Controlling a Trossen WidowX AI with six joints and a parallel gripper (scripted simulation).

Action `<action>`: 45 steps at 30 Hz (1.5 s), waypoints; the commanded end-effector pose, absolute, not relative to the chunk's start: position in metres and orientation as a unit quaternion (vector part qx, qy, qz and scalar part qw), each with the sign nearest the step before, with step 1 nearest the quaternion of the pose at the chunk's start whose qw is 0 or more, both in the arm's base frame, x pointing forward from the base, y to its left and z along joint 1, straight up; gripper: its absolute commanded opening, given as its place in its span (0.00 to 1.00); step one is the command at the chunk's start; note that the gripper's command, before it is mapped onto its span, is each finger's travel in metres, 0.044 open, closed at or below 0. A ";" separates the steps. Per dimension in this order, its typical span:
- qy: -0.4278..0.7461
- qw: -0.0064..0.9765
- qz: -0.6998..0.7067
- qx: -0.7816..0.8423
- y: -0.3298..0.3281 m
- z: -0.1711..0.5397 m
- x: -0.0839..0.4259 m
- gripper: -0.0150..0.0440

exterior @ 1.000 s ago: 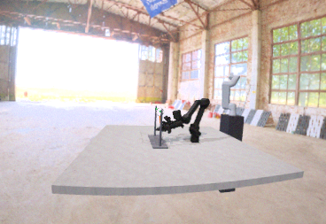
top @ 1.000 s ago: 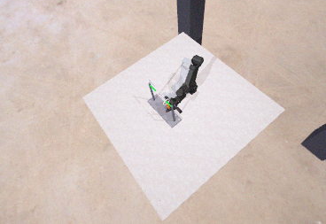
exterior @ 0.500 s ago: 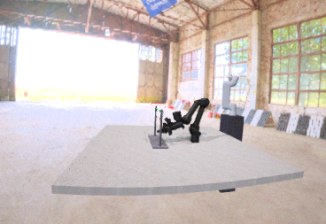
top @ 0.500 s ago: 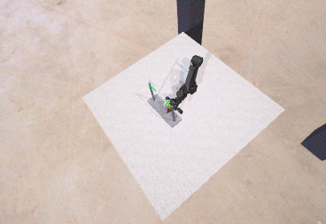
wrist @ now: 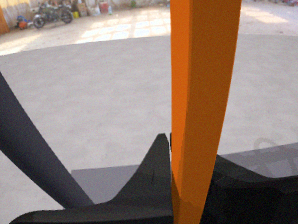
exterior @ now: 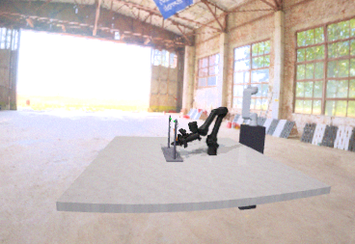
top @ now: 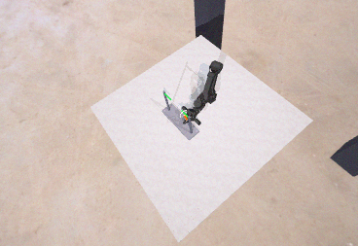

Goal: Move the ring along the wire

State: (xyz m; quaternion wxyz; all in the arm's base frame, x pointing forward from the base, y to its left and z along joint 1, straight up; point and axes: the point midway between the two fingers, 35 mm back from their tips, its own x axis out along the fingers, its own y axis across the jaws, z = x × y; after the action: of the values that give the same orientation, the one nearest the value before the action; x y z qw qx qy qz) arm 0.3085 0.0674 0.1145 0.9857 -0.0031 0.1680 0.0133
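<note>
The orange handle (top: 186,118) (wrist: 206,75) stands between the fingers of my gripper (wrist: 166,140), which is shut on it. In the top view the pale ring (top: 181,114) is tiny and shows at the handle's end, beside the green part near the front post (top: 191,127). The other green part (top: 167,96) (exterior: 170,120) is at the far post (top: 166,102) (exterior: 169,134). The thin grey wire is too fine to follow, and whether it runs through the ring cannot be made out. In the wrist view the ring is out of frame.
Both posts rise from a grey base plate (top: 175,120) (exterior: 172,157) on the pale table (top: 180,187) (exterior: 193,190). In the wrist view a dark post (wrist: 32,142) slants at the left of the fingers. The black arm (top: 211,86) (exterior: 215,129) reaches in from the side.
</note>
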 end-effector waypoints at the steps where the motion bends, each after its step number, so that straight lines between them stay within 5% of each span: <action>1: 0.168 0.986 0.011 0.000 0.067 0.114 0.308 0.00; 14: 0.168 0.986 0.013 -0.003 0.067 0.115 0.308 0.53; 45: 0.170 0.985 0.011 0.000 0.066 0.131 0.261 0.53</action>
State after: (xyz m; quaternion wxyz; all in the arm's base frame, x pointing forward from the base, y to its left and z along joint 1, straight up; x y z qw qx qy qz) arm 0.2640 0.0666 0.1330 0.9859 -0.0014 0.1669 0.0126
